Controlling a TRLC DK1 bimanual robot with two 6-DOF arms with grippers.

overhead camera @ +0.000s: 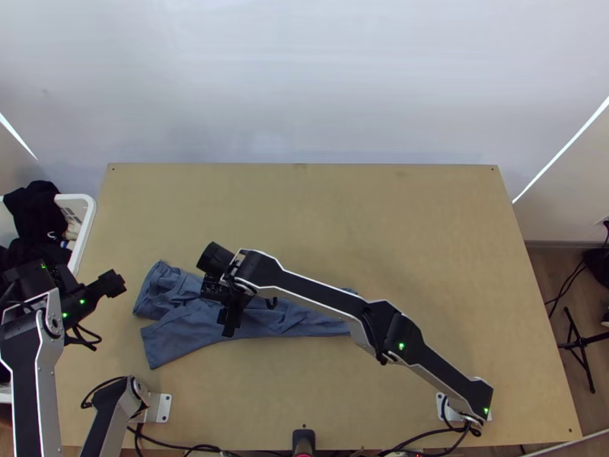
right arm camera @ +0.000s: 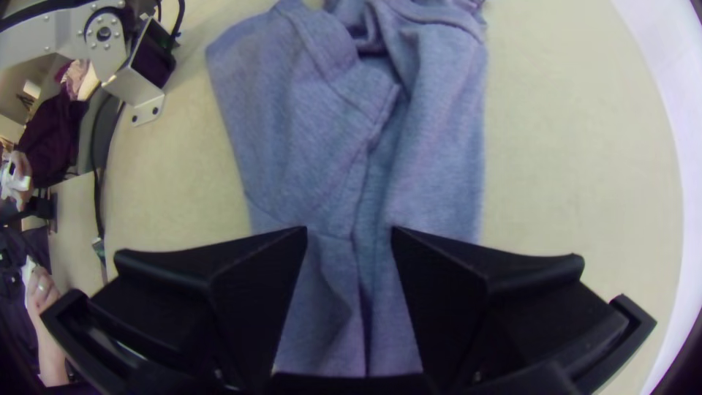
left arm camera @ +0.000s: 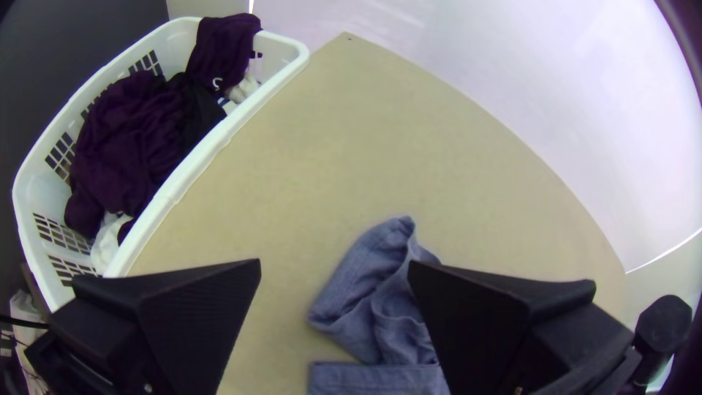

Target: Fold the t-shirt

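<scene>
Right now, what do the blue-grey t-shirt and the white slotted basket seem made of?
The blue-grey t-shirt looks like matte knit, perhaps cotton: stitched seams and soft creases show. The white slotted basket is probably moulded plastic with a smooth finish, judging by its rounded rim.

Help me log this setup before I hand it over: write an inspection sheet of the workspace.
Surface: light wooden table, bare wood around the shirt.
Job's things: blue-grey t-shirt in a long, wrinkled strip with overlapping layers, partly beneath the right arm.
Clutter: white basket at the table's left side, holding dark clothes.
Left gripper: fingers apart, between basket and shirt, holding nothing.
Right gripper: fingers apart, over the shirt.
Cables: black cables along the near edge, by the arms' bases.
Surroundings: pale wall beyond the table; black stand on the floor at right.
</scene>
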